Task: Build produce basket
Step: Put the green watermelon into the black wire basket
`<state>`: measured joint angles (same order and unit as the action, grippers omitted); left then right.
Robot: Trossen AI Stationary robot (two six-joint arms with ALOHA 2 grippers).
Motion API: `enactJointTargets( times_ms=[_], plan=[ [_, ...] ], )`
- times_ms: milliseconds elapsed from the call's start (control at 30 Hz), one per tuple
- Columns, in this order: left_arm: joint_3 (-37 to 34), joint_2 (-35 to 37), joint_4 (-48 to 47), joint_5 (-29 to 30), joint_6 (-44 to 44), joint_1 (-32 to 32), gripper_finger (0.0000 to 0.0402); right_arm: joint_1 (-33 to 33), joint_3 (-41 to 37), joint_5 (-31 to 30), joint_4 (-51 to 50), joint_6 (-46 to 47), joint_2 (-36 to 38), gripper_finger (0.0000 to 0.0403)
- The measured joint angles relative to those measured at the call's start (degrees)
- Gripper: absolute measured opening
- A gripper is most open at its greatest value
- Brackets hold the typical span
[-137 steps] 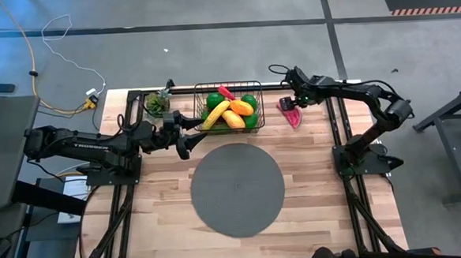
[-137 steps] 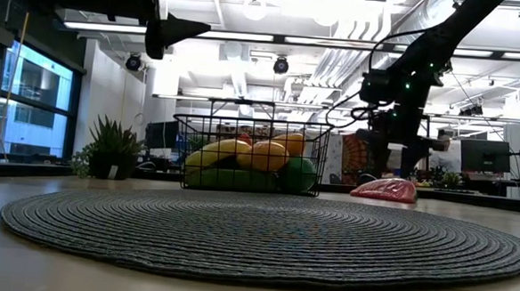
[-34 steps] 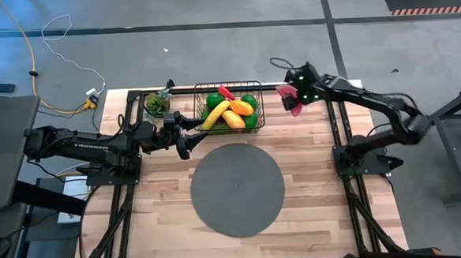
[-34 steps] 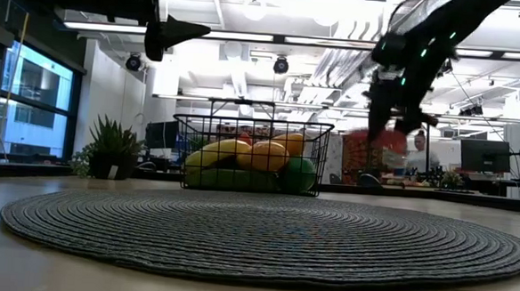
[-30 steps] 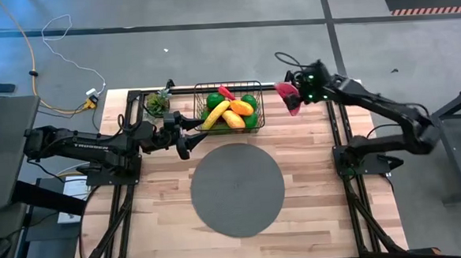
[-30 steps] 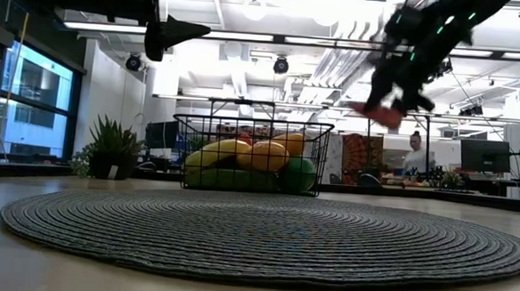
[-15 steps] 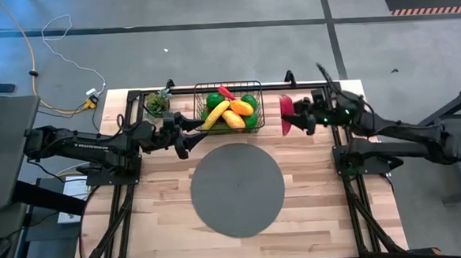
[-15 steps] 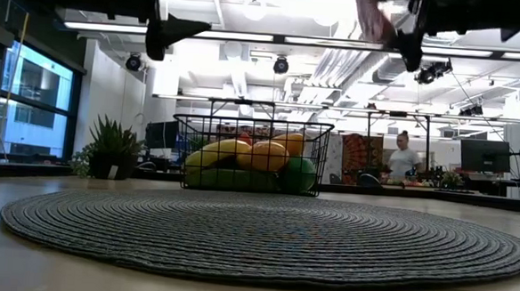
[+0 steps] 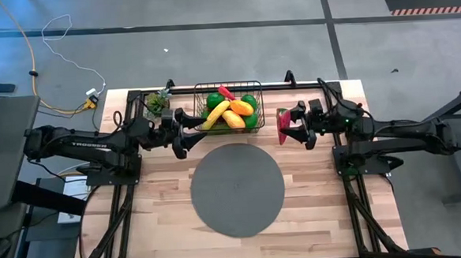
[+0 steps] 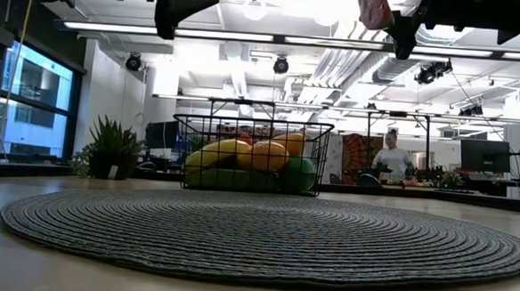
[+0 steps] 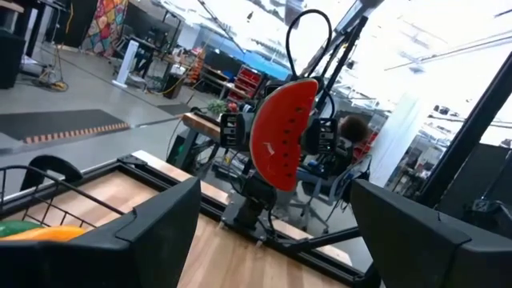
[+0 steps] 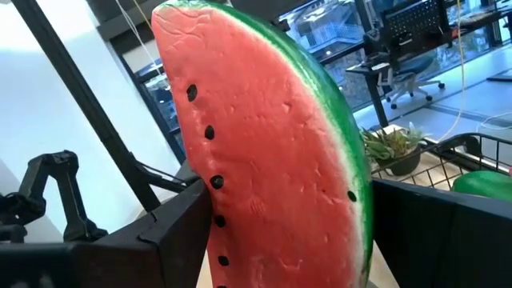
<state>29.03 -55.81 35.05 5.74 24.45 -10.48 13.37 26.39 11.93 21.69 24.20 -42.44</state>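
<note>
Watermelon slice (image 9: 283, 121) lifted off the surface (image 9: 313, 188) and swung round, now held aloft just right of the basket (image 9: 228, 107), clenched in the right pincer (image 9: 293, 124). Left pincer (image 9: 178, 132) spread and empty at the basket's left. Probably only the drop-in among the banana (image 9: 216, 114) and limes (image 9: 250, 102) left.

Right end effector (image 9: 291, 126) is carrying the watermelon slice (image 9: 284, 123) up off the table (image 9: 314, 211) (it lay by the basket (image 9: 228, 107) 4.6 s ago), w/ the arm now raised and holding the slice nearly still right of the basket. Left end effector (image 9: 179, 133) is edging slightly twd the basket.
</note>
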Motion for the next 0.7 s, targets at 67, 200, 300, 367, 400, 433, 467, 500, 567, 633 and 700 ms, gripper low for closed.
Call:
enactJointTargets(
  times_ms=[67, 200, 300, 367, 400, 433, 467, 500, 567, 633, 700],
  plan=[
    [0.1, 0.0, -0.2, 0.0, 0.0, 0.0, 0.031, 0.0, 0.0, 0.0, 0.0, -0.1, 0.0, 0.0271],
    [0.1, 0.0, -1.2, 0.0, 0.0, 0.0, 0.031, 0.0, 0.0, 0.0, -0.1, -0.1, 0.0, 0.0271],
    [0.1, 0.0, -1.4, 0.0, 0.0, 0.0, 0.031, 0.0, 0.0, 0.0, -0.1, 0.3, 0.0, 0.0271],
    [0.1, 0.0, -1.4, 0.0, 0.0, 0.0, 0.031, 0.0, 0.0, 0.0, -0.2, 0.3, 0.0, 0.0271],
    [0.1, 0.0, -1.4, 0.0, 0.0, 0.0, 0.031, 0.0, 0.0, 0.0, -0.3, 0.3, 0.0, 0.0271],
    [0.1, 0.0, -1.4, 0.0, 0.0, 0.0, 0.031, 0.0, 0.1, 0.0, -0.3, 0.3, 0.0, 0.0271],
    [0.1, 0.0, -1.4, 0.0, 0.0, 0.0, 0.031, 0.0, 0.1, 0.0, -0.3, 0.3, 0.0, 0.0271],
    [0.1, 0.0, -1.4, 0.0, 0.0, 0.0, 0.031, 0.0, 0.1, 0.0, -0.3, 0.4, 0.0, 0.0271],
    [0.1, 0.0, -1.4, 0.0, 0.0, 0.0, 0.031, 0.0, 0.1, 0.0, -0.3, 0.4, 0.0, 0.0271],
    [0.1, 0.0, -1.4, 0.0, 0.0, 0.0, 0.031, 0.0, 0.1, -0.2, -0.3, 1.7, 0.0, 0.0271],
    [0.1, 0.0, -1.4, 0.0, 0.3, 0.0, 0.031, 0.0, 0.1, -1.9, -0.3, 4.8, 0.0, 0.0271]
  ],
)
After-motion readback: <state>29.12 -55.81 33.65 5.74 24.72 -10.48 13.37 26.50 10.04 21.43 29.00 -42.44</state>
